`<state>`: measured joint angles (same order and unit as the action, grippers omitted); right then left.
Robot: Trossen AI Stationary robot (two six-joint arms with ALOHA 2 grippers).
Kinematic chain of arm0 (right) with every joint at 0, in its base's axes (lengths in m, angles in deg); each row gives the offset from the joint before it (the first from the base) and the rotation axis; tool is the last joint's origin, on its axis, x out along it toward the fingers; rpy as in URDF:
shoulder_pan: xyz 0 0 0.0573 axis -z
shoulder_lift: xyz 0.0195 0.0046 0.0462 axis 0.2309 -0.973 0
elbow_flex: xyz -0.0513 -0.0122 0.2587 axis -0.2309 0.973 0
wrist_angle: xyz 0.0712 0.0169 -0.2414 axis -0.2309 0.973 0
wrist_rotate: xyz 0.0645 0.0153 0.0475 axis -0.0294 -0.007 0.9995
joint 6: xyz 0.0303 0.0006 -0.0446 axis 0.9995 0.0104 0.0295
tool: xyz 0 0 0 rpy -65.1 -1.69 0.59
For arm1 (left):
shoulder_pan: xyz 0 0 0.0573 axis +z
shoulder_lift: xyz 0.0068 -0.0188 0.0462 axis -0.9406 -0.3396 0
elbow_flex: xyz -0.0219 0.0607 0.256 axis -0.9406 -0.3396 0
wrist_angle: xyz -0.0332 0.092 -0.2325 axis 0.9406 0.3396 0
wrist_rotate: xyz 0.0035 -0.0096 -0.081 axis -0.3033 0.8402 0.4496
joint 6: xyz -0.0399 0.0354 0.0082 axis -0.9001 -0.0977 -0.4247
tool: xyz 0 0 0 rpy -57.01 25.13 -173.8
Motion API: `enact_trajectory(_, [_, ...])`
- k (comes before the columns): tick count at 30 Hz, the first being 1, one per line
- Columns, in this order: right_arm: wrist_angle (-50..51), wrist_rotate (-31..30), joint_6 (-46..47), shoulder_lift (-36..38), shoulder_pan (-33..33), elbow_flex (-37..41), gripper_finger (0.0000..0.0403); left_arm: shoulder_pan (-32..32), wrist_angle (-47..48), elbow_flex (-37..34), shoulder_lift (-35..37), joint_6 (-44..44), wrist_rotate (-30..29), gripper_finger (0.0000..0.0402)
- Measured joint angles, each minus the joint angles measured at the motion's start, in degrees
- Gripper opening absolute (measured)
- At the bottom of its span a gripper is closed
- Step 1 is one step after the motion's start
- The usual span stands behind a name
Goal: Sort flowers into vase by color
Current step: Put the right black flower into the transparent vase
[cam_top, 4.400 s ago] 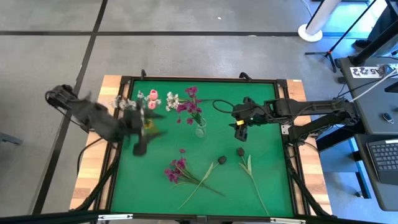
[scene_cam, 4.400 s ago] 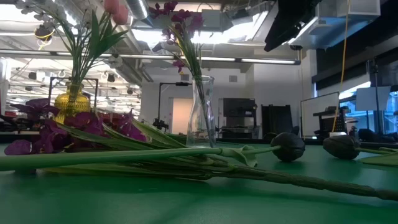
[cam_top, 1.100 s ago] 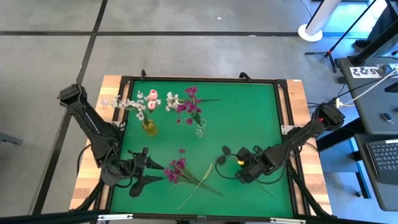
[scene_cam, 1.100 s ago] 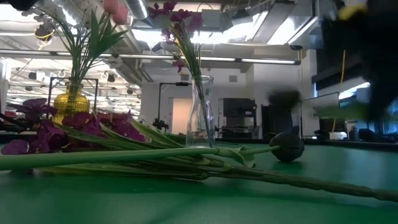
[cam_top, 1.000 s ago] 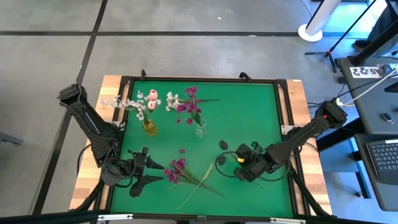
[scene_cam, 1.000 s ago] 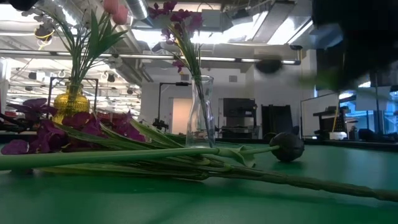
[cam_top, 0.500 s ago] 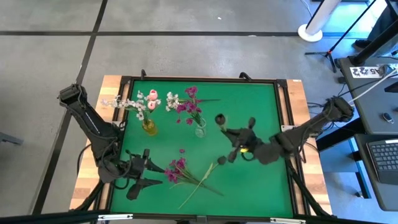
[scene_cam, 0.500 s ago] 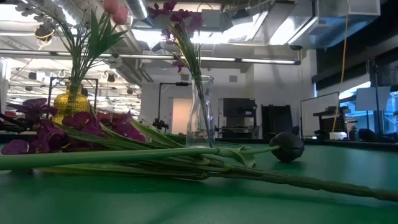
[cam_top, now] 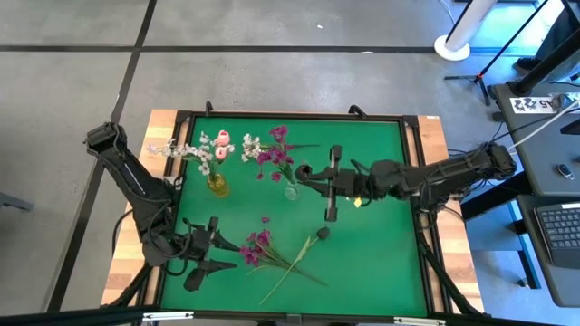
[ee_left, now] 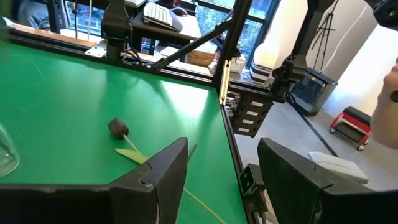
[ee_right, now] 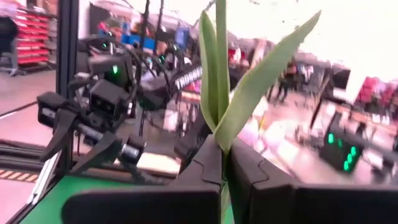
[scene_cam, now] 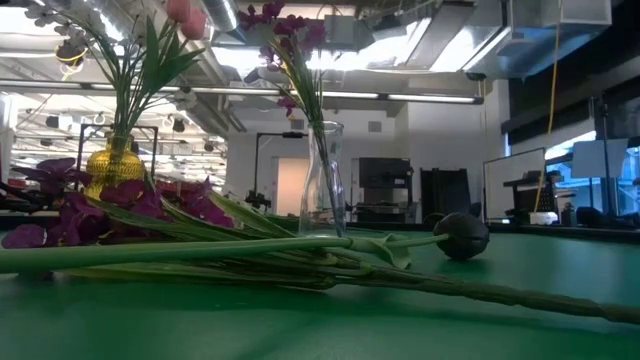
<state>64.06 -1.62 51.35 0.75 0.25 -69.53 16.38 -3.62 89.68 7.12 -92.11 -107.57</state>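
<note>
The right hand (ee_right: 222, 163) is clamped tight on a stem (ee_right: 221, 74), whose long leaves stand up between the fingers in its wrist view. From above, this hand (cam_top: 337, 184) hangs over the middle of the table (cam_top: 381, 263), just beside the clear vase (cam_top: 291, 189), with the flower's dark head (cam_top: 304, 172) turned toward the vase's mouth; it seems carried there because that vase takes the darker, magenta blooms (cam_top: 276, 154), while the yellow vase (cam_top: 217, 185) next to it holds the white and pink ones (cam_top: 210, 148). The left hand (cam_top: 207, 256) waits low at the table's near left corner, fingers (ee_left: 163, 169) apart and empty, facing the flowers left to sort: a magenta bunch (cam_top: 256, 247) and another dark bud (cam_top: 322, 233) lying flat on the green.
</note>
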Motion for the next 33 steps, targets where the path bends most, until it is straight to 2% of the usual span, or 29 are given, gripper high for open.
enact_trajectory(7, [-3.82,2.46,-1.17,-0.18,4.51,3.02,0.0001,0.01,-0.01,0.00,0.00,0.10,0.00,0.0191])
enact_trajectory(13, [-13.38,4.36,-0.48,-0.18,7.99,9.47,0.0001,-0.01,-0.17,0.00,0.00,0.09,-0.02,0.0191])
enact_trajectory(19, [-13.27,7.48,3.51,-0.18,10.71,12.28,0.0001,0.01,-0.51,0.00,0.00,0.09,-1.07,0.0191])
enact_trajectory(23, [-12.58,6.46,4.91,-0.18,10.64,14.83,0.0007,0.00,-0.57,0.00,0.00,0.74,-1.31,0.0191])
enact_trajectory(28, [-10.10,6.33,7.98,-0.18,10.59,16.35,0.0049,-0.01,-0.86,0.00,0.00,1.03,-1.33,0.0191])
enact_trajectory(33, [-5.93,5.94,11.68,-0.15,10.59,16.33,0.0137,0.01,-0.84,0.00,0.00,1.46,-2.93,0.0191])
